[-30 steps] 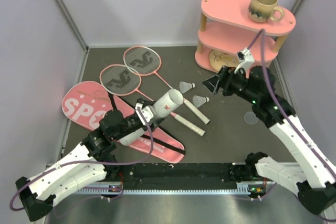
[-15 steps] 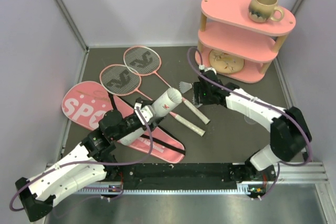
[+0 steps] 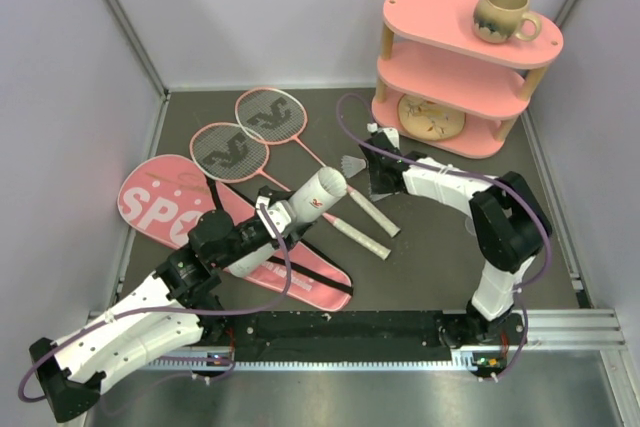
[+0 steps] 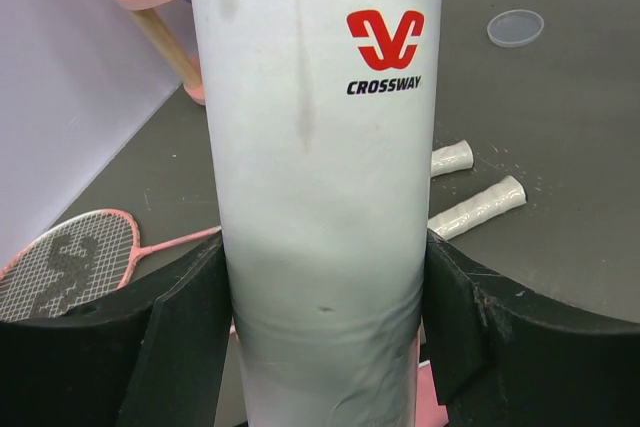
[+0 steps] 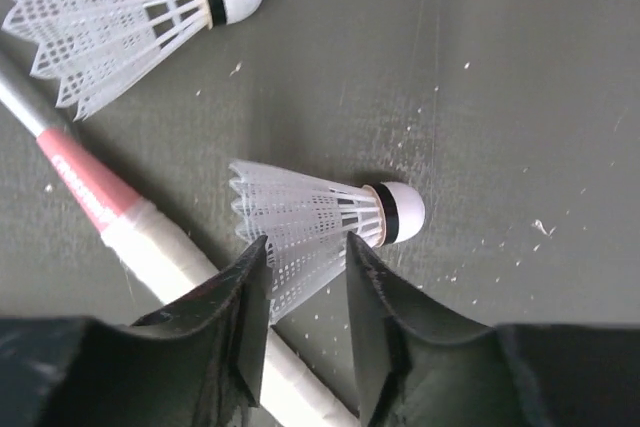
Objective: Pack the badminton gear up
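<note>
- The step in hand looks like the pickup of a shuttlecock (image 5: 330, 212) so that it can go into the white tube (image 3: 305, 209). This is a judgement from how the 2 arms stand.
- The right gripper (image 5: 305, 257) is low over the table (image 5: 520, 97). Its 2 fingers (image 5: 375, 327) stand on either side of the feather skirt, and the cork head points to the right in the wrist view. The gap is narrow and the pads seem to touch the feathers, but one cannot tell if they already squeeze.
- This shuttlecock lies on the table just beside a white racket handle (image 5: 180, 267). A 2nd shuttlecock (image 5: 130, 7) lies near, further from the gripper.
- The right arm is folded at the elbow and reaches far to the left. Its wrist is turned down over the spot in front of the pink shelf (image 3: 430, 67).
- The left gripper (image 4: 322, 277) is clamped around the middle of the tube. It holds the tube slanted above the pink bag (image 3: 160, 202), with the free end pointing toward the shuttlecocks.
- The next move probably calls for a soft grip, because feathers bend easily. After that it needs a lift clear of the racket handle and a careful aim at the mouth of the tube.
- The 2 rackets (image 3: 230, 150) and the bag lie on the table, not yet packed. A clear round lid (image 3: 478, 224) lies apart on the right.
</note>
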